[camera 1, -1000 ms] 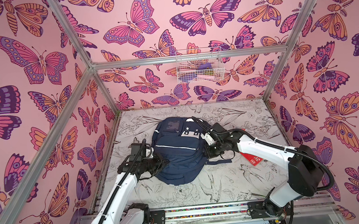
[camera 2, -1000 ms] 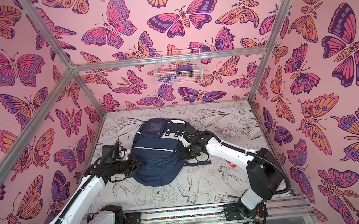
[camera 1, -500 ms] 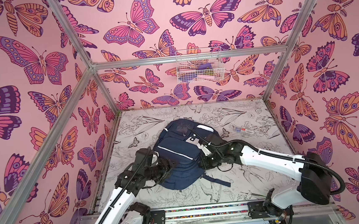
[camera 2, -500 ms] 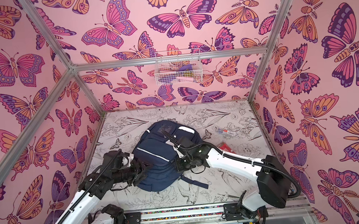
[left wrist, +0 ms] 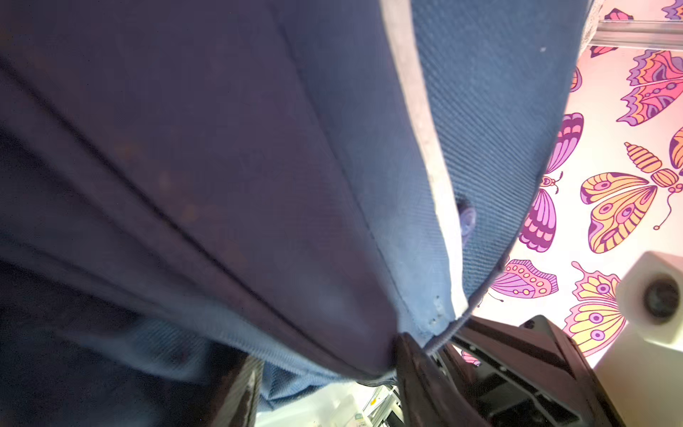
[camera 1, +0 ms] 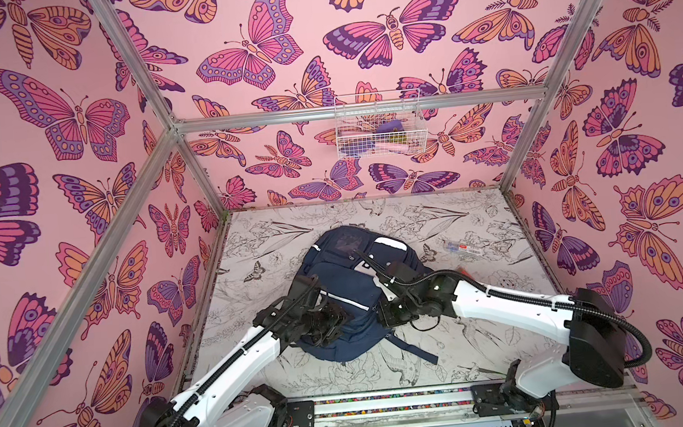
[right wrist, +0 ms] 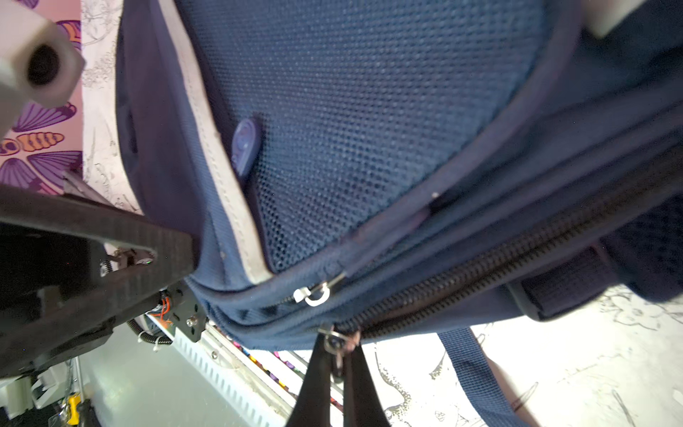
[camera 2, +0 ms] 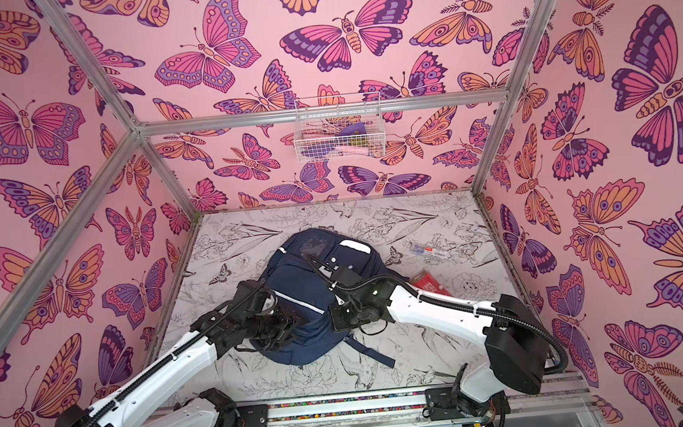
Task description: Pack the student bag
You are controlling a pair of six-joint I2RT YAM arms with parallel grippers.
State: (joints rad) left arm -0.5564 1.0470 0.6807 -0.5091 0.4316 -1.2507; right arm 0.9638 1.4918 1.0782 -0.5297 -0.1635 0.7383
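The student bag [camera 1: 336,273] [camera 2: 299,280], a navy backpack with white stripes, lies in the middle of the table in both top views. My left gripper [camera 1: 340,321] [camera 2: 294,322] is at the bag's near left corner. In the left wrist view its jaws [left wrist: 325,384] stand open, with a fold of the bag's fabric [left wrist: 258,185] hanging between them and touching one finger. My right gripper [camera 1: 383,315] [camera 2: 335,319] is at the bag's right side. In the right wrist view it [right wrist: 338,355] is shut on the metal zipper pull [right wrist: 334,342] of the main zip.
A white wire basket [camera 1: 379,136] with several items hangs on the back wall. A clear pen pack [camera 1: 463,248] lies at the right rear of the table and a red packet [camera 2: 428,282] beside my right arm. A loose bag strap [camera 1: 417,350] trails toward the front rail.
My left gripper was shut and is now open, and it has moved in against the bag's near left corner. My right gripper has moved toward the front together with the bag, which has turned, still shut.
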